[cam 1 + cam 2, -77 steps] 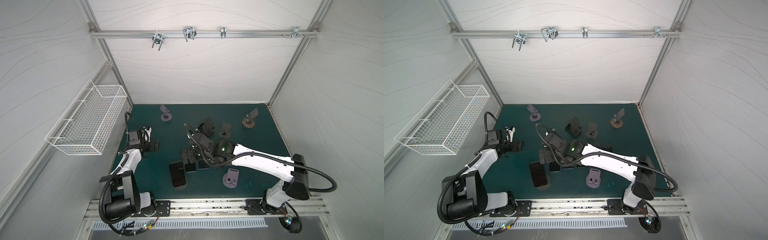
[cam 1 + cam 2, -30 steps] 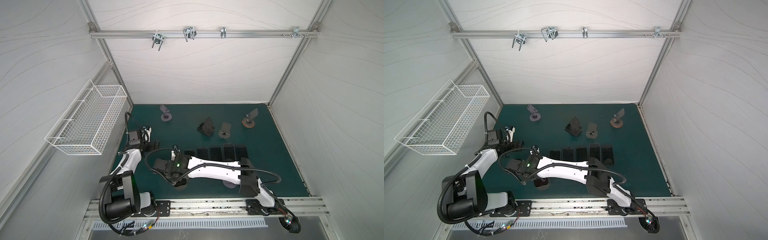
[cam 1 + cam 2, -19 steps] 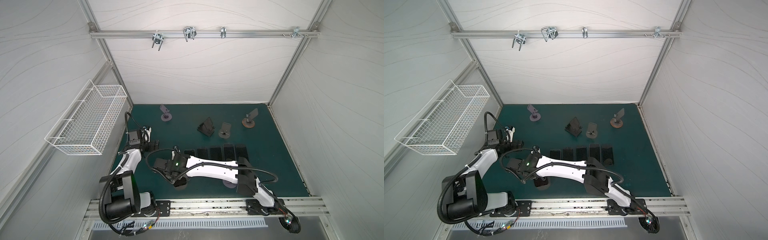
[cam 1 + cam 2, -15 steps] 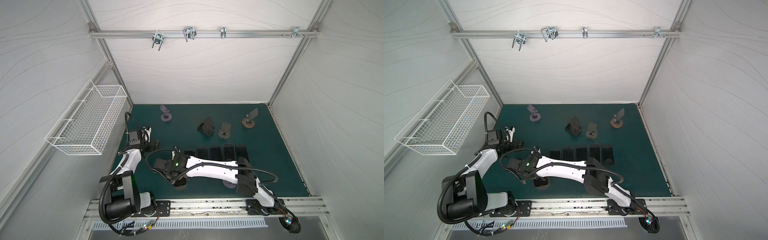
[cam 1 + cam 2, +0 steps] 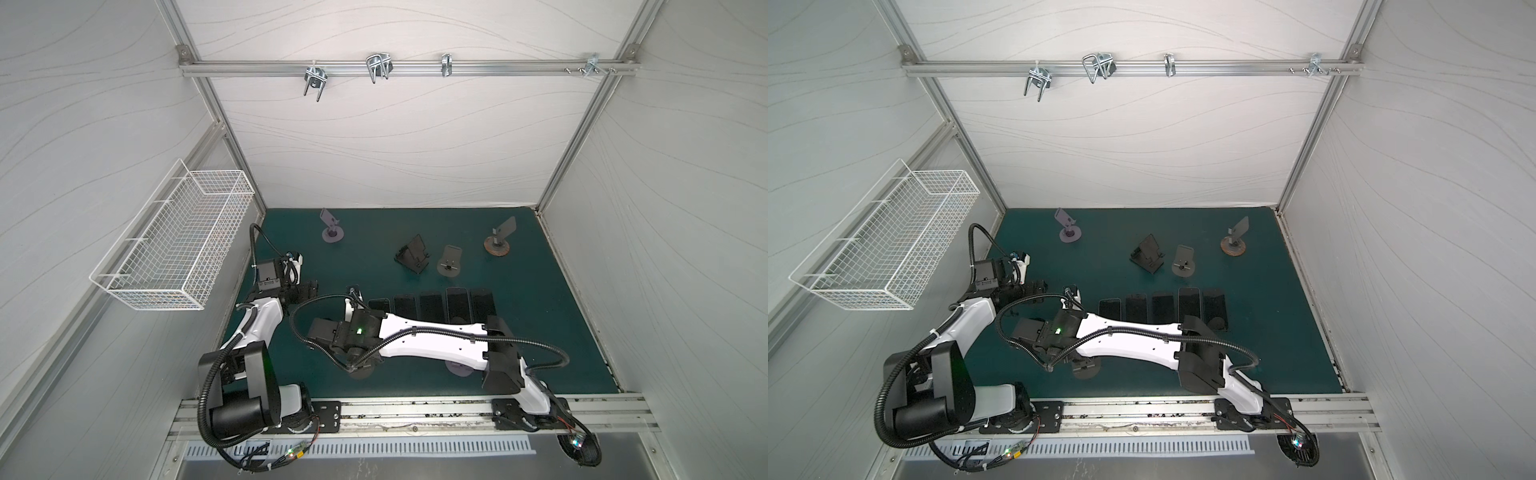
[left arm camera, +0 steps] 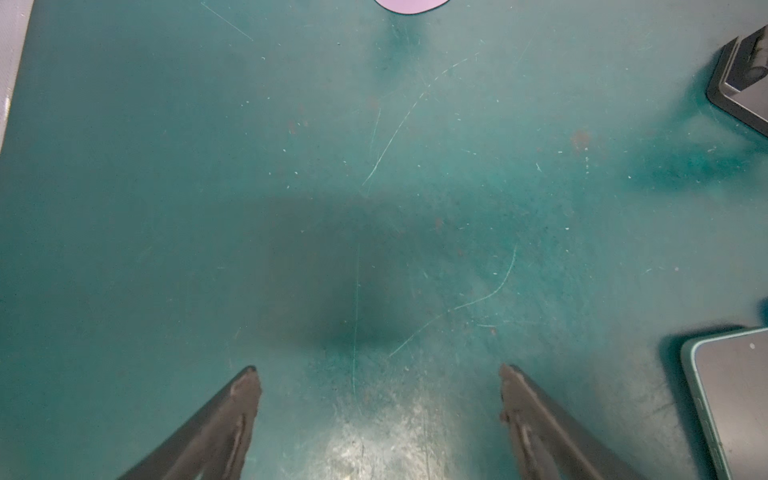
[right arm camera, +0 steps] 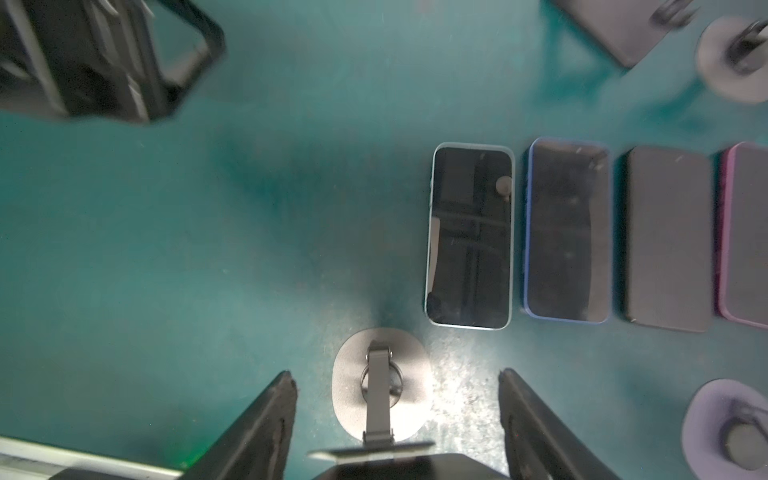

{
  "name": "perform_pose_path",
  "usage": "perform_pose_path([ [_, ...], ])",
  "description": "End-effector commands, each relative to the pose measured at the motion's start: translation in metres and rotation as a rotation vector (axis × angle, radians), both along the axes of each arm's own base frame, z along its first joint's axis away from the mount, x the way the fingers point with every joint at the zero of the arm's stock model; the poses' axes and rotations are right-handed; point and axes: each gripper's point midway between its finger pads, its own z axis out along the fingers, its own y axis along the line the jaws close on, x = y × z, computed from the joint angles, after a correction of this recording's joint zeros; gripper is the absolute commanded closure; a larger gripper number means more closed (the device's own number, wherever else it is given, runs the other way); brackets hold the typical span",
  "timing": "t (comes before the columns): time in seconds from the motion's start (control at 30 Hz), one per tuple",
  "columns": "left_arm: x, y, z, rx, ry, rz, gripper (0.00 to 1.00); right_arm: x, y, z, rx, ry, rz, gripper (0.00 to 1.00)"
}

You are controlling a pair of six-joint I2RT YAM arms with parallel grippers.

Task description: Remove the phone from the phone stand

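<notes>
A: In both top views, why does the right arm (image 5: pixel 432 340) lie across the mat (image 5: pixel 561 332) toward the left side?

B: Its wrist hangs over the stand (image 5: pixel 360 372) near the front. Only the round base shows beneath it, and the phone itself is covered there. I judge this to have been the one loaded stand, since five phones (image 5: pixel 432 307) lie flat in a row and the back stands (image 5: pixel 332 232) are bare.

A: And the left gripper (image 5: pixel 305 289)?

B: It sits by the left wall, out of the way. The left wrist view shows its fingers (image 6: pixel 232 415) spread wide over bare mat, holding nothing.

A: What about the right wrist view?

B: The right gripper (image 7: pixel 395 374) points down behind the stand, jaws wide, one on each side of the neck. The phone (image 7: pixel 395 467) is the dark slab at the frame's edge, clear of the stand's plate between the jaws. That straddle suits pinching it by its edges and holding it clear.

A: Has it got hold?

B: I cannot tell, because the contact is cut off.
</notes>
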Motion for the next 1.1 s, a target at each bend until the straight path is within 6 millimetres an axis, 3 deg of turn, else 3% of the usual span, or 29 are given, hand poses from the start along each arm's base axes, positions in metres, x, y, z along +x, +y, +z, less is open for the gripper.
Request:
perform_pose_path([
  [0.0,0.009,0.004,0.015,0.016,-0.036,-0.003,0.09,0.002,-0.007,0.039,0.032,-0.071,0.03,0.3],
  [0.17,0.009,0.003,0.015,0.015,-0.038,-0.004,0.09,0.003,-0.005,0.05,0.036,-0.081,0.084,0.3],
  [0.33,0.009,0.002,0.015,0.011,-0.036,-0.012,0.09,0.015,-0.023,0.062,0.031,-0.096,0.06,0.3],
  [0.87,0.008,0.001,0.014,0.01,-0.032,-0.017,0.09,0.095,-0.12,0.091,-0.005,-0.082,-0.094,0.3],
  [1.07,0.009,0.002,0.013,0.009,-0.019,-0.014,0.09,0.131,-0.15,0.095,-0.059,-0.106,-0.051,0.31],
])
